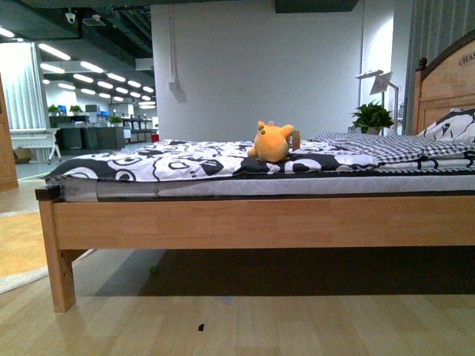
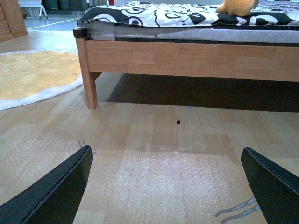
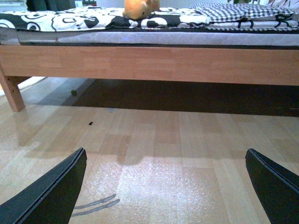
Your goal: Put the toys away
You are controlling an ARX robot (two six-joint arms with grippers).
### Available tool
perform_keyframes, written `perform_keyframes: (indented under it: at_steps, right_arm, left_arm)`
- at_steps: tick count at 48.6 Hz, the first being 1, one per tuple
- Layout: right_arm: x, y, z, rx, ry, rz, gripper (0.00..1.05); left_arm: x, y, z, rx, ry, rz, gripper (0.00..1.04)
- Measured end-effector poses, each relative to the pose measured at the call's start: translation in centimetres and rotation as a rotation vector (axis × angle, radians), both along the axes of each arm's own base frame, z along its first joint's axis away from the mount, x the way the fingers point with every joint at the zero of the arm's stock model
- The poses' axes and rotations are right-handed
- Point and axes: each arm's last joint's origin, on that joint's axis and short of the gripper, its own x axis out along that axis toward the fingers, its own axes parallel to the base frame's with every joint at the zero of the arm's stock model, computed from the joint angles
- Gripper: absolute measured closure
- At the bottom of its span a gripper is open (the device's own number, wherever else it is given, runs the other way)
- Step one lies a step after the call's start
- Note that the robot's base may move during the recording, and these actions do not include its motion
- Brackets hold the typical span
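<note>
Plush toy (image 3: pixel 139 8) partly off-frame

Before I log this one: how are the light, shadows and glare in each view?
Front view: the toy is evenly lit and fairly sharp; deep shadow under the bed; ceiling lights blow out at far left. Left wrist view: pale glare on the floor, toy cut by the frame edge. Right wrist view: similar floor glare, dark under the bed.
</note>
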Motion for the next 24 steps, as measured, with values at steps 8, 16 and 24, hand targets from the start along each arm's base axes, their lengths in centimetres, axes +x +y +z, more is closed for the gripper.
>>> perform_keyframes:
  at_steps: [8,16,24]
  right_arm:
    - [0.00,0.00,0.00,0.000,0.000,0.000,0.00]
    - [0.00,0.00,0.00,0.000,0.000,0.000,0.00]
    - [0.00,0.00,0.00,0.000,0.000,0.000,0.00]
  left_arm:
    - [0.00,0.00,0.00,0.000,0.000,0.000,0.06]
    - [0.00,0.00,0.00,0.000,0.000,0.000,0.06]
    - [0.00,0.00,0.00,0.000,0.000,0.000,0.06]
